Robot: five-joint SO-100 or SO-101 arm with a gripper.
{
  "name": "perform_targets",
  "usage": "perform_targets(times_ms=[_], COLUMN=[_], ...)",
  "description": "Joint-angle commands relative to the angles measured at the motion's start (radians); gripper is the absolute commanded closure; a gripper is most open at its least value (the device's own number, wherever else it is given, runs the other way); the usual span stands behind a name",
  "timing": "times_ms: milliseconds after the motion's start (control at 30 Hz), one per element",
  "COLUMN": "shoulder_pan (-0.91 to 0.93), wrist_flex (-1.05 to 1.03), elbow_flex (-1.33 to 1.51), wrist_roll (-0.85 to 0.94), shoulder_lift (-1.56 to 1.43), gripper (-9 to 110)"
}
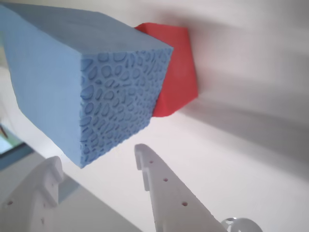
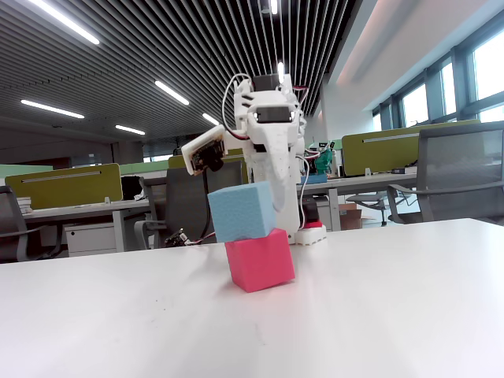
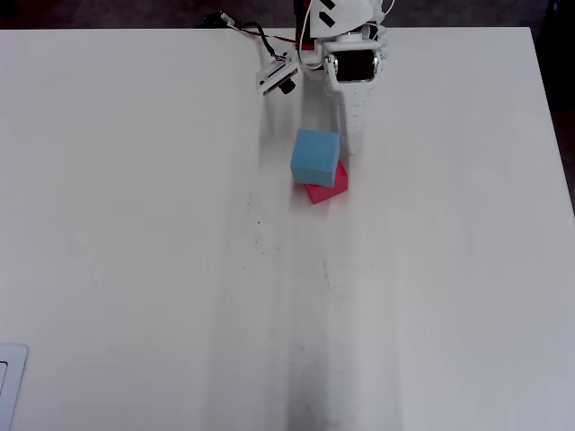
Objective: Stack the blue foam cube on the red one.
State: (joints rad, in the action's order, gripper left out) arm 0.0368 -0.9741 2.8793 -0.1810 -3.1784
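clearly, in the wrist view the blue foam cube (image 1: 82, 82) fills the upper left, its pitted face toward the camera, with the red one (image 1: 176, 72) showing behind and beyond it. the gripper (image 1: 99, 166) has its two white fingers spread apart at the bottom of the picture, and neither finger touches the blue cube; nothing is between them.

in the fixed view the blue cube sits on top of the red one (image 2: 260, 258) on the white table (image 2: 394, 299). it is offset to the left and slightly tilted, so part of its underside overhangs the red cube's left edge. the arm (image 2: 272, 142) stands just behind the pair, bent down over them.

from the overhead view the blue cube (image 3: 315, 156) covers most of the red one (image 3: 327, 189), whose lower right corner peeks out; the two are turned at different angles. the gripper's long finger reaches down just beside the blue cube's right edge.

judging by this, the placing step looks done and the release is made; the step in hand is the retreat. the next move calls for drawing the open claw up and back without brushing the blue cube, since the off-centre, tilted stack could tip or slide off with a light knock.
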Motion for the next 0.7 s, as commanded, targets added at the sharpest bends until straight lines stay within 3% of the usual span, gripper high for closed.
perform_targets(times_ms=[0, 667], shoulder_pan=[-0.006, -0.006], wrist_flex=[0.014, 0.021], elbow_flex=[-0.005, -0.003], wrist_roll=[-0.006, -0.006], shoulder_lift=[-0.006, -0.006], gripper=[83, 79])
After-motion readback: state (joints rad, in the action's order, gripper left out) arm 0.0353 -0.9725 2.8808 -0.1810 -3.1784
